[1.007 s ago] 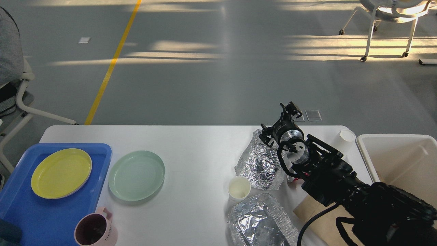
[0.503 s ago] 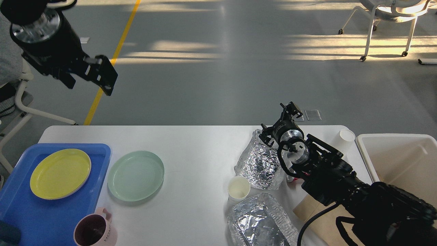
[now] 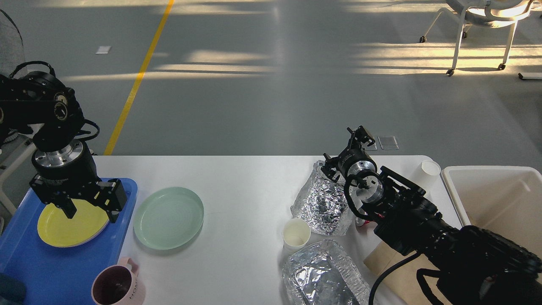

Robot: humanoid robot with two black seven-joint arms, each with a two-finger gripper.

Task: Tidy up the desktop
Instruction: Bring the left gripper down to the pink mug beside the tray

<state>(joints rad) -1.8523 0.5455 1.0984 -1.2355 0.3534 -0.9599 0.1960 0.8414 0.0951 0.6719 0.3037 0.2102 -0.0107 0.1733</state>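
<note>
Dark lettering is running vertically on the pink mug (image 3: pixel 120 284), appearing to read "HOME". Engraved text is ringing the left wrist collar (image 3: pixel 60 180), too small to read.

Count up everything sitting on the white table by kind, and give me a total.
Plates: 2, yellow plate, green plate
Cups: 3, pink mug, paper cup, white cup
Foil pieces: 2
Trays: 1, blue tray
Brown paper: 1
Total: 9
</note>
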